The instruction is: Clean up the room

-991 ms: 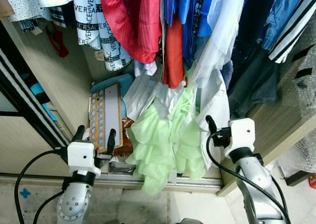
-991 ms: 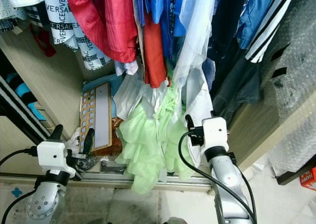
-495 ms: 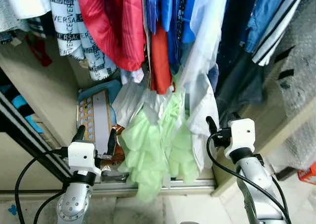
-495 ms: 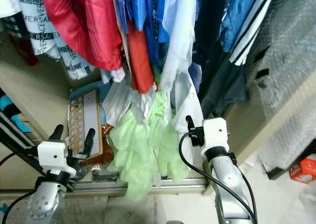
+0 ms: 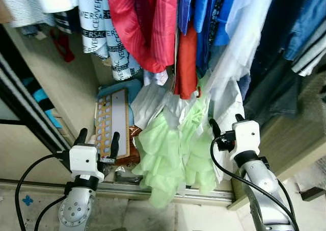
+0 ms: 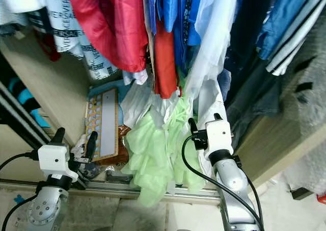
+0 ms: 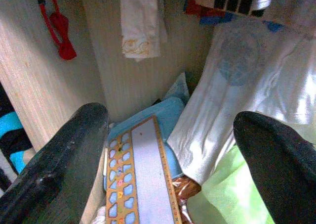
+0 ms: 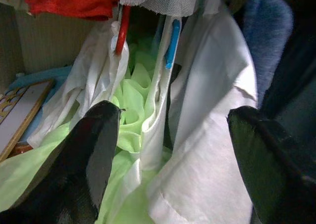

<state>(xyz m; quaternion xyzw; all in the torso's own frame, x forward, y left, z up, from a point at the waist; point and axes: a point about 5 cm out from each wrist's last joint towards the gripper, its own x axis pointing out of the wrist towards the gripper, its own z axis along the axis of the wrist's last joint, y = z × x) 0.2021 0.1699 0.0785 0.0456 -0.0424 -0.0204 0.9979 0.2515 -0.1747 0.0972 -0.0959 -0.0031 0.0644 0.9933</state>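
An open wardrobe stands in front of me, packed with hanging clothes. A light green ruffled garment (image 5: 168,159) hangs low, reaching the door track. Beside it hangs a white garment (image 5: 226,96). On the wardrobe floor a wooden board with rows of cut-outs (image 5: 113,120) leans on a blue cushion (image 7: 170,110). My left gripper (image 5: 98,138) is held open low in front of the board, nothing between its fingers. My right gripper (image 5: 225,123) is open too, close to the white garment (image 8: 207,135) and green fabric (image 8: 133,100), touching neither that I can tell.
A red jacket (image 5: 147,22), blue shirts (image 5: 204,17) and a black-and-white patterned garment (image 5: 109,32) hang above. Wooden side panels (image 5: 61,83) bound the wardrobe. A metal door track (image 5: 127,189) runs along the floor. A dark sliding door frame (image 5: 25,98) stands at the left. A red cord (image 7: 57,21) hangs inside.
The whole picture has swung left and back right, so the camera moved. Both grippers keep the same open pose before the wardrobe.
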